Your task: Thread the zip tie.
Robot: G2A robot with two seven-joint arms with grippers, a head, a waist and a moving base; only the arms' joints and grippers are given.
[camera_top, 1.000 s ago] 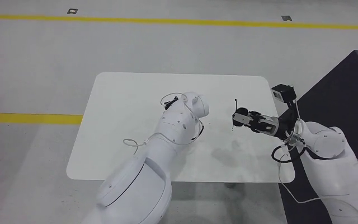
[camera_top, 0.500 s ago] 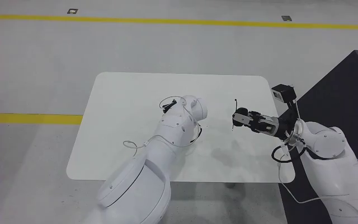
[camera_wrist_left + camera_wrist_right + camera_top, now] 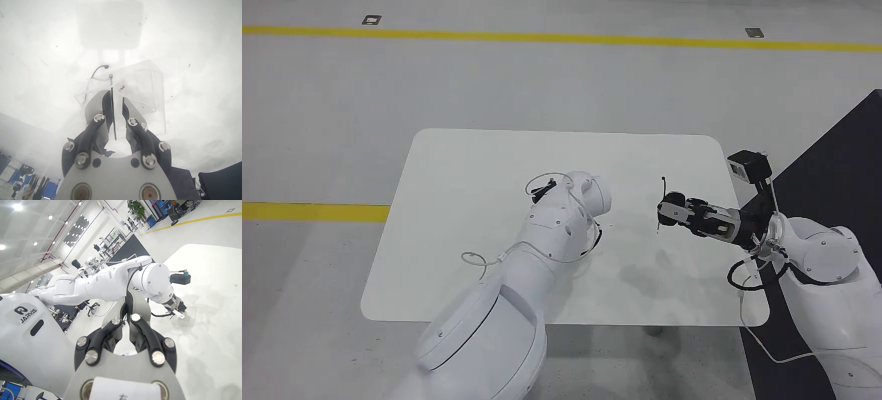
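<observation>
My right gripper [image 3: 666,212] hovers above the table's right half, shut on a black zip tie [image 3: 663,188] that lies about level through its fingers. In the right wrist view that tie [image 3: 126,308] shows edge-on between the closed fingers [image 3: 138,306]. My left gripper [image 3: 116,95] hangs open just above a small clear plastic box [image 3: 147,85]. A second thin zip tie [image 3: 112,113] runs between its fingers, close to one pad, with its head [image 3: 110,76] over the box. In the right wrist view the left gripper [image 3: 178,308] hangs low over the clear box [image 3: 187,318].
A third, curved black zip tie [image 3: 94,73] lies at the box's edge. The white table [image 3: 472,200] has bare room to the left and at the back. A dark panel [image 3: 842,150] stands beside the table's right edge.
The left arm's wrist has shifted slightly to the left and toward the robot. The right arm and its zip tie have held still.
</observation>
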